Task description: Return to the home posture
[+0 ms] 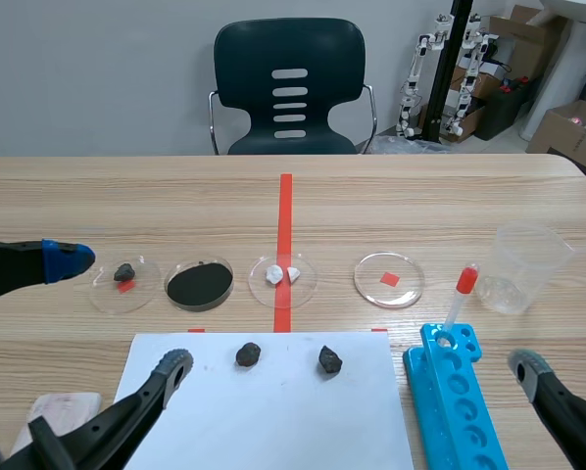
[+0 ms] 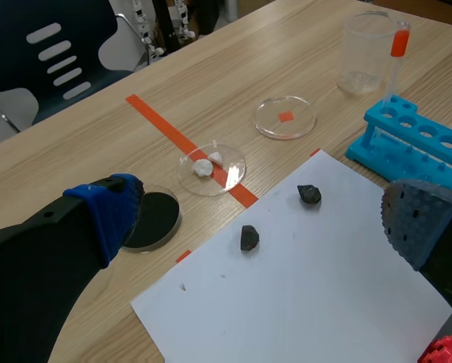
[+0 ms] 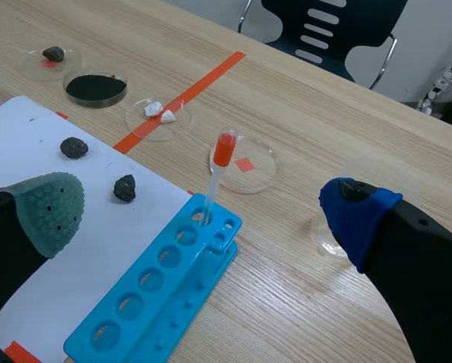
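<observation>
Both grippers low at the near table edge, fingers spread wide, nothing held.
Over the white paper [image 1: 273,421] hangs the left gripper [image 2: 265,215]; on the paper lie a dark stone [image 1: 248,353] and a second stone [image 1: 329,360], apart. To the right of the blue rack [image 3: 154,291] is the right gripper [image 3: 202,210]; the rack holds one pipette [image 3: 215,178] with a red top. Behind the paper stand four dishes [image 1: 371,274] in a row, and a clear beaker [image 1: 528,266] is beyond the rack.

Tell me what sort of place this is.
Probably a robotics lab set up for a chemistry-style bench test: petri dishes of samples, a blue tube rack with a dropper and a clear beaker, small robots parked behind.
</observation>
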